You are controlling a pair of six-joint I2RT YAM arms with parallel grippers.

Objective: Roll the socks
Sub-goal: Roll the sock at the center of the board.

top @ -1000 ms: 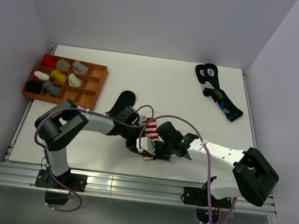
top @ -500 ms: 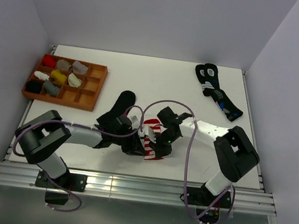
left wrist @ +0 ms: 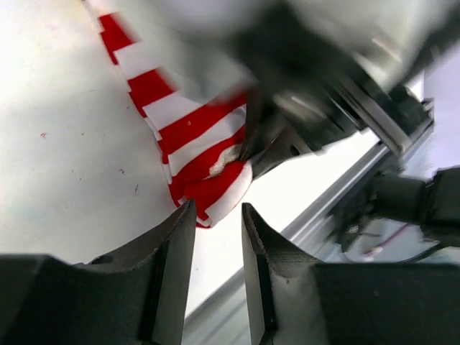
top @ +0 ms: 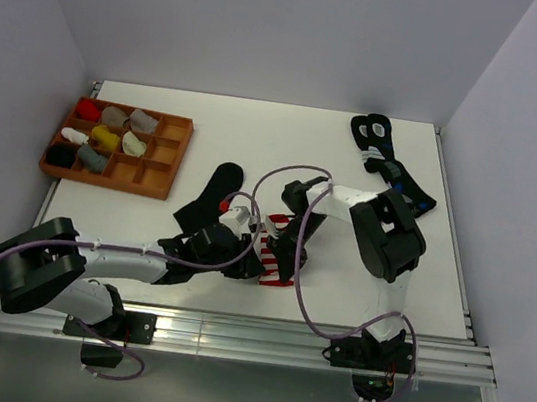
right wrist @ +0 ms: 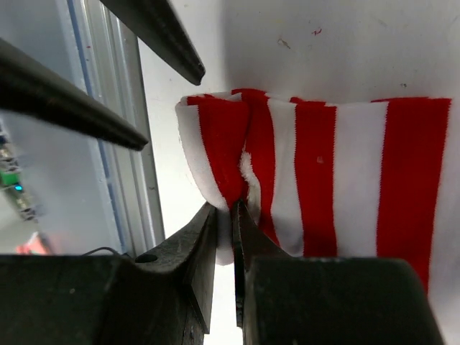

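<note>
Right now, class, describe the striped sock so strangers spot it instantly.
On the white table, look midway along the near edge. The red-and-white striped fabric sock lies there; the plain black fabric sock to its left lacks stripes.

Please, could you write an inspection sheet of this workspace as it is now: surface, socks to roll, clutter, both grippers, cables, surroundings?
Surface: white table, a few tiny specks.
Job's things: striped sock lies near the front edge, one end folded up; black sock lies farther back and to the left, in no gripper.
Clutter: wooden tray holding small sock bundles, far left; patterned dark socks, far right.
Grippers: right gripper shut on the striped sock's folded end; left gripper open, right at that end.
Cables: purple cables loop above the socks; no snag seen.
Surroundings: grey walls; metal rail at the near edge.
</note>
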